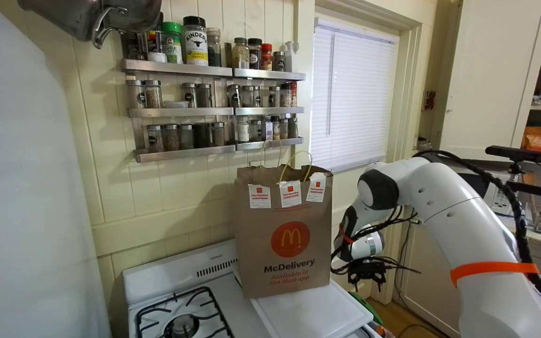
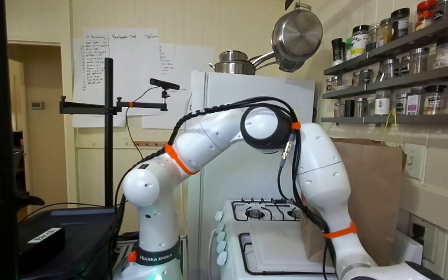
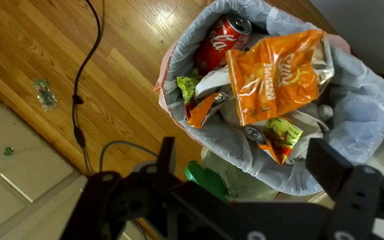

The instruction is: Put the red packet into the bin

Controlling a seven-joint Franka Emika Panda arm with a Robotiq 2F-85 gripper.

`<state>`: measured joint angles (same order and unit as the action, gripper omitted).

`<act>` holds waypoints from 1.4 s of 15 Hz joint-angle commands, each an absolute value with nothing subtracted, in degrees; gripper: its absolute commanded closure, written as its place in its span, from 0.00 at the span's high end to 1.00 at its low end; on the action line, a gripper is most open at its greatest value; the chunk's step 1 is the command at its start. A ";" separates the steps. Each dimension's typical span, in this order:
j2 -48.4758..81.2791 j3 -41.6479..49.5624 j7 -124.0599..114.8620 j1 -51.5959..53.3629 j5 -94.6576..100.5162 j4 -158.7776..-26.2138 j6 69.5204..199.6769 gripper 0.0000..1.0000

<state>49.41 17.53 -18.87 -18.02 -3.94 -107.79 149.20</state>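
mags: Where was the packet [image 3: 275, 81]? Only got a clear look at it in the wrist view.

dell: In the bin [image 3: 362, 116], so I'd have called the job done. More orange than red tbh, but flattish, crinkly, pale print facing up. A couple of small wrappers [image 3: 282, 136] lay in there too; I took the bigger one as ours.

mags: Why'd it ride so high?

dell: Propped by whatever lay under it, I guessed. From above it overlapped the edge of the can [image 3: 218, 46], couldn't tell if they touched. The liner [image 3: 235, 153] was folded out over the rim, probably so it wouldn't slump when stuff landed.

mags: And the bag [image 1: 283, 234] on the stove [image 1: 172, 274]?

dell: Stood upright on the board [image 1: 317, 312], I figured for a flat base off the burner [image 1: 182, 325]. Near enough to the arm [image 1: 444, 202] that I'd have steered wide of it.

mags: How about the pincer [image 3: 243, 143]?

dell: Spread wide, fingers [image 3: 328, 166] well apart, nothing pinched between them. Didn't look like it touched the packet either. In an exterior view it hung in the air beside the bag, tips down. Made sense for dropping stuff: aimed down, big gap, so thin film couldn't cling to a pad.

mags: Anything to watch?

dell: Only worry was the packet's shiny end, near the rim, snagging a finger on the way out.
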 commanded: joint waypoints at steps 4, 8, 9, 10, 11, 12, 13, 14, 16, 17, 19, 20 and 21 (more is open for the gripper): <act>51.07 17.16 -17.23 -18.75 -5.60 -106.13 149.89 1.00; 49.51 18.28 -17.57 -18.01 -4.93 -107.30 148.55 1.00; 48.94 18.72 -17.73 -17.79 -4.77 -107.79 148.53 1.00; 48.17 19.21 -17.82 -17.61 -4.61 -108.44 148.70 1.00; 47.27 20.05 -18.15 -17.13 -4.25 -109.24 148.80 1.00; 46.86 21.15 -18.71 -16.49 -3.70 -109.51 148.68 1.00; 46.06 21.78 -18.37 -16.43 -3.34 -109.97 148.39 1.00; 45.26 22.40 -18.19 -16.28 -3.06 -110.40 148.06 1.00; 43.46 23.36 -17.51 -16.08 -2.32 -111.54 147.34 1.00; 42.56 23.67 -16.77 -16.13 -1.81 -112.04 146.92 1.00; 40.88 24.08 -15.51 -16.39 -1.10 -112.67 145.56 1.00; 39.96 24.13 -14.71 -16.53 -0.75 -113.17 144.99 1.00; 38.88 24.05 -13.71 -16.69 -0.32 -113.67 144.01 1.00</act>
<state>42.95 23.69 -16.08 -16.92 -2.23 -110.57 146.78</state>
